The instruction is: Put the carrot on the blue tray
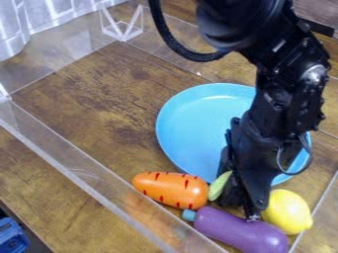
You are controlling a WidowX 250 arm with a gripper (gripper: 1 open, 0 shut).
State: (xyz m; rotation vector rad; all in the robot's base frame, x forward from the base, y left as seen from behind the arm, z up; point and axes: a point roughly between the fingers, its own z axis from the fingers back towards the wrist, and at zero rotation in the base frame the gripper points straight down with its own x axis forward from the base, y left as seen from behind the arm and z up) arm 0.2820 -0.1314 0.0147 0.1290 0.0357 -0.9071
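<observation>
I note the glossy orange plastic carrot (173, 189) lies off the round light-blue plastic tray (211, 119), unlifted; my hand (235, 201) hangs at its stem end, grip state indeterminable.

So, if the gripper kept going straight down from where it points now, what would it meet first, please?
Most likely the green stem end of the carrot, or the tabletop right beside it. The gripper is already very low there, and depth is hard to judge from this view.

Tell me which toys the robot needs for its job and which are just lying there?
Needed: glossy orange plastic carrot; round light-blue plastic tray; black gripper.
Just lying there: purple plastic eggplant; yellow plastic lemon.
</observation>
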